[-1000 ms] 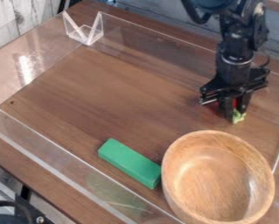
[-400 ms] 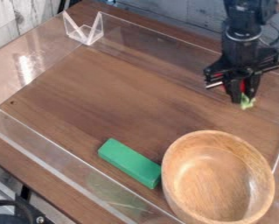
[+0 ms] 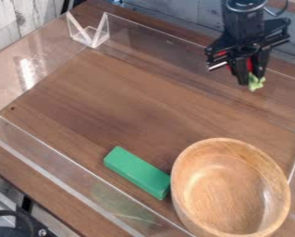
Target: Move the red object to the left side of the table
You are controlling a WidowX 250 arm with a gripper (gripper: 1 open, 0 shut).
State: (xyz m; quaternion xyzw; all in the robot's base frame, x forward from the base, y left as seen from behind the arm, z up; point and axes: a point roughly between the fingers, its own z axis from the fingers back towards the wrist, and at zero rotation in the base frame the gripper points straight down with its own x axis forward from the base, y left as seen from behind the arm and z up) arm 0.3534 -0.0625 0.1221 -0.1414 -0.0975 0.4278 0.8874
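Note:
My gripper (image 3: 250, 72) hangs above the far right part of the table (image 3: 137, 102), its black fingers shut on the red object (image 3: 251, 74). Only a sliver of red shows between the fingers, with the green leafy tip poking out below at the lower right. The held fruit is lifted clear of the dark wood tabletop. The arm rises out of the top of the frame.
A round light wooden bowl (image 3: 231, 186) sits at the near right corner. A flat green block (image 3: 139, 172) lies left of it near the front wall. Low clear acrylic walls (image 3: 39, 153) border the table, with a clear folded piece (image 3: 88, 31) at the far left.
The gripper has risen and moved toward the far side of the table with the red object in it, lifting it off the wood.

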